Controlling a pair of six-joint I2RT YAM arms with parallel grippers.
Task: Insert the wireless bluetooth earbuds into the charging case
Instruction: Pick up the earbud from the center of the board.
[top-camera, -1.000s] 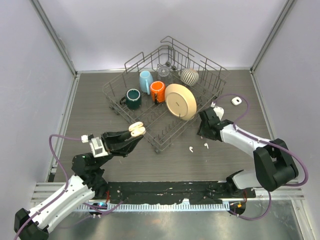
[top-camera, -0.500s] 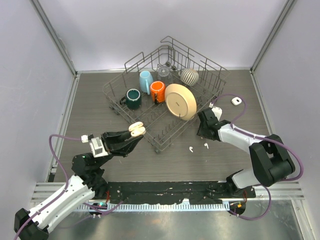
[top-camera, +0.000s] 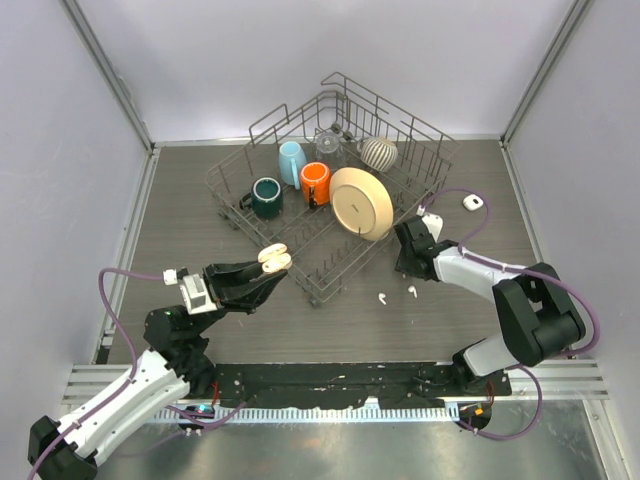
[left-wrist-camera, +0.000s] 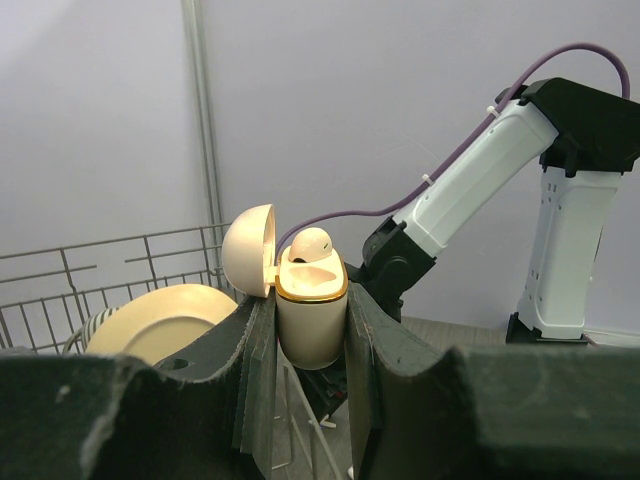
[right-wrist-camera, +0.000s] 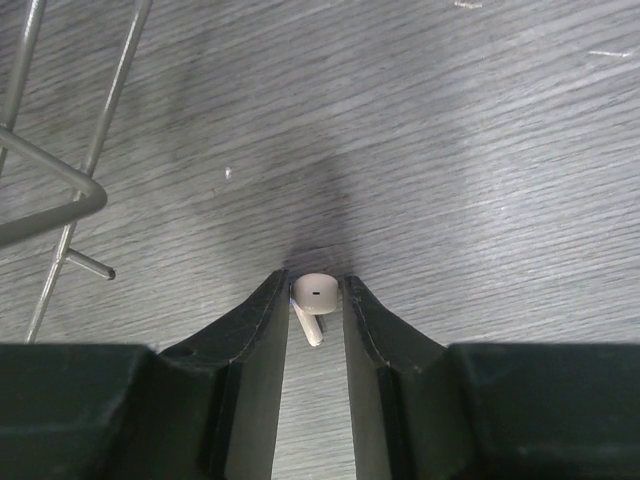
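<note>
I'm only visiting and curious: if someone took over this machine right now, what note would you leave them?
Left tool: shut on the open charging case, held up in the air.
Right tool: down at the table, jaws close on either side of a loose earbud; I cannot confirm a firm grip.
Done: one seated earbud is in the case.
Left: lift the loose earbud and seat it in the case.
Two other earbuds lie on the table nearby.

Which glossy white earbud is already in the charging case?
The earbud sitting in the open cream case clamped by the left gripper; another lies on the grey table within the right gripper.
</note>
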